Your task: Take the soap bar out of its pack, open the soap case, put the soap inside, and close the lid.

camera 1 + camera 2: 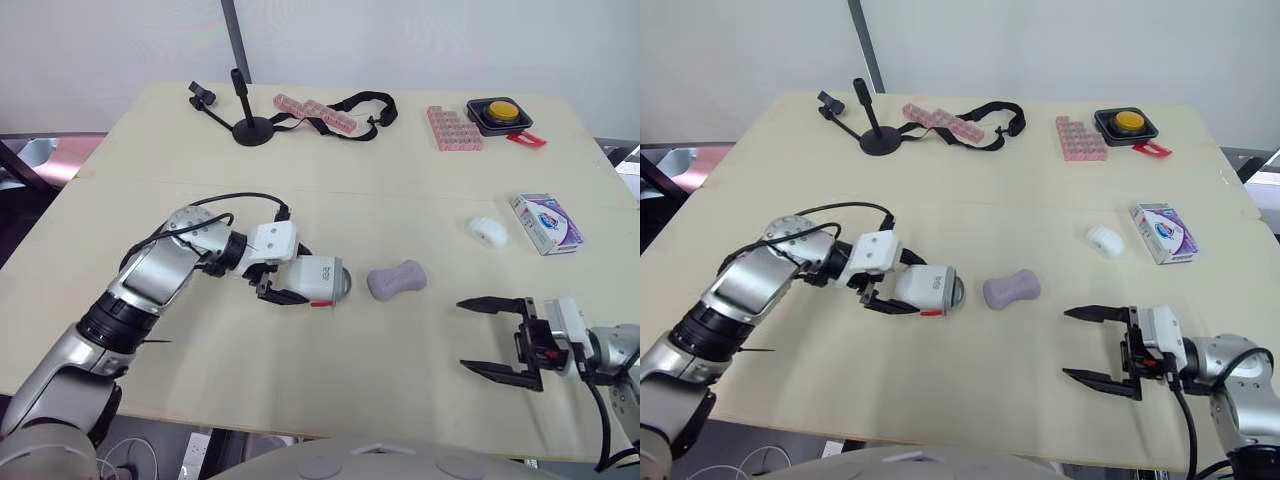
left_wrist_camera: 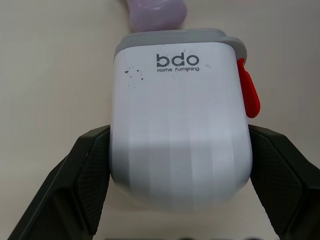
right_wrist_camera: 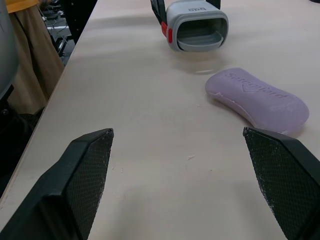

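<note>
Light over the tabletop [image 1: 420,190] was bright, even and soft, falling from above with no hard beam. Shadows were short and faint-edged: a thin dark rim under the soap bar [image 1: 396,279], a slightly deeper one beneath the soap case [image 1: 322,279], and a small pool at the foot of the black stand [image 1: 252,130]. No glare burned out the pale surface. In the right wrist view it carried only a mild sheen before the case's open mouth, and the room beyond the tabletop's edge was dim. In the left wrist view the case's white face was bright above and greyer below, with faint vertical streaks.
</note>
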Controlling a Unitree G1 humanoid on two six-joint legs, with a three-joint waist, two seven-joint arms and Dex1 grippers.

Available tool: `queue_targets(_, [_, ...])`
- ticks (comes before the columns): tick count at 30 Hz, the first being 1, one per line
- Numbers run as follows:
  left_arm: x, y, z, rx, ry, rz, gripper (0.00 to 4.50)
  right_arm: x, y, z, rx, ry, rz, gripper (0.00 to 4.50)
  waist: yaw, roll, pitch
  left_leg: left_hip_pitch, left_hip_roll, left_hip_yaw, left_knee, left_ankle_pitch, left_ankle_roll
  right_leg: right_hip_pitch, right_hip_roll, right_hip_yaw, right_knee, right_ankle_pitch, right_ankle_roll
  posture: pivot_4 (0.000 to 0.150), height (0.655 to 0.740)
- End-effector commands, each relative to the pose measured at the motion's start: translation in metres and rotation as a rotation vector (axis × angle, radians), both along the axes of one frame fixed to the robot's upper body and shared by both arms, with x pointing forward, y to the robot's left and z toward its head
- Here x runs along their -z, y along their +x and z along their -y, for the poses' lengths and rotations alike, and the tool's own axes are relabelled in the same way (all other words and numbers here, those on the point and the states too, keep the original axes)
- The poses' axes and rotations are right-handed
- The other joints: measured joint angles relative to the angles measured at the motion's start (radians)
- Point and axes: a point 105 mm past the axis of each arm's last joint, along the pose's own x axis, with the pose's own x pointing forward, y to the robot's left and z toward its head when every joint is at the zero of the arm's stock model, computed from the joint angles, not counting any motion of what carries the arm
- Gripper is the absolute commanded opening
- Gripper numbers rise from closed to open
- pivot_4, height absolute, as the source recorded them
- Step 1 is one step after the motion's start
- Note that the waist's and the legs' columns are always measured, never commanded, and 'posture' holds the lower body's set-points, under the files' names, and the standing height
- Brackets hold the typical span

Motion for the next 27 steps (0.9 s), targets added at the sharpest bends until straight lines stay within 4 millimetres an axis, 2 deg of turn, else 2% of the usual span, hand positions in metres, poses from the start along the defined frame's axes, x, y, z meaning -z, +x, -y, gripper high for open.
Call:
queue_targets(1, [-0.008,0.003,0.007,0.006,0.055,0.035,3.47,-0.002,0.004,0.001,0.013,-0.006,0.029,4.43,0.000,0.000,0.000,0.000,0.000,0.000,0.000,0.000,0.000,0.000,0.000,0.000,0.000,0.000,0.000,0.150,0.7400])
queue_targets(4, [-0.008,0.004,0.009,0.020,0.108,0.063,3.47,-0.001,0.004,0.001,0.016,-0.008,0.029,4.43,0.000,0.000,0.000,0.000,0.000,0.000,0.000,0.000,0.000,0.000,0.000,0.000,0.000,0.000,0.000,0.150,0.7400])
queue_targets(12, [-0.016,0.003,0.018,0.050,0.121,0.074,3.47,0.003,0.005,0.003,0.023,-0.020,0.024,4.43,0.004,0.000,0.000,-0.001,0.000,0.000,0.000,0.000,0.000,0.000,0.001,0.000,0.000,0.000,0.000,0.150,0.7400])
queue_targets(27, [-0.020,0.002,0.008,0.099,0.240,0.124,3.47,0.003,0.008,-0.002,0.012,-0.003,0.023,4.43,0.005,0.000,0.000,0.000,0.000,0.000,0.000,0.000,0.000,0.000,0.001,0.000,0.000,0.000,0.000,0.150,0.7400])
